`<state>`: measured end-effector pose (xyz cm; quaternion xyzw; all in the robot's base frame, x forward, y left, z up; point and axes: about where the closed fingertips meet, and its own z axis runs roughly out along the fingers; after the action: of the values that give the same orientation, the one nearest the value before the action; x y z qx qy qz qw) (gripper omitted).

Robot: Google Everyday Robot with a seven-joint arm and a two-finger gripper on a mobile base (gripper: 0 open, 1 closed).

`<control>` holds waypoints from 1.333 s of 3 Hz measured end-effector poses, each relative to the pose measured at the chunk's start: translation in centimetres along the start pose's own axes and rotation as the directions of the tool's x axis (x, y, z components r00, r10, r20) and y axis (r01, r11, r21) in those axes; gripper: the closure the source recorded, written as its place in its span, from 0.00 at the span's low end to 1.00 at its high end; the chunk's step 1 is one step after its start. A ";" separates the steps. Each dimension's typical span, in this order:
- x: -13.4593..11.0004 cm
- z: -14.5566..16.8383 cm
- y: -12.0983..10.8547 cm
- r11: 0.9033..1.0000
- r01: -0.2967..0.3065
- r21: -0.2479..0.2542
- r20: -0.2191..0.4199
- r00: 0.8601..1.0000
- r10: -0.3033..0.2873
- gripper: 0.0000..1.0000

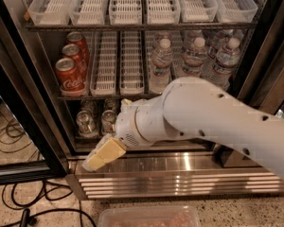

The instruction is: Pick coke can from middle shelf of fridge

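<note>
Three red coke cans stand one behind another in the left lane of the middle shelf (109,97); the front coke can (68,74) faces me with white script. The fridge (180,171) is open, with its ribbed steel base panel below. My gripper (98,159), cream-coloured, hangs low at the end of the white arm (203,119). It is in front of the bottom shelf's lower left edge, below and slightly right of the coke cans, well apart from them. It holds nothing that I can see.
Water bottles (194,56) fill the middle shelf's right lanes; clear lane trays (118,70) stand between. Silver-green cans (85,123) sit on the bottom rack. The upper rack holds clear trays (128,4). Black door frame (23,112) and floor cables (19,207) at left; a plastic tub (149,216) below.
</note>
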<state>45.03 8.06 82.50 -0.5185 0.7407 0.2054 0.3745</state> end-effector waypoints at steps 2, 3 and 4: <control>-2.8 1.8 -4.8 0.991 -0.013 0.133 0.134 0.991 -0.005 0.00; -2.8 1.8 -4.8 0.991 -0.013 0.133 0.134 0.991 -0.005 0.00; -3.3 2.6 -5.0 0.984 -0.013 0.177 0.173 0.985 -0.018 0.00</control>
<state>51.13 9.94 83.80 -0.4640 0.7201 0.1825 0.4826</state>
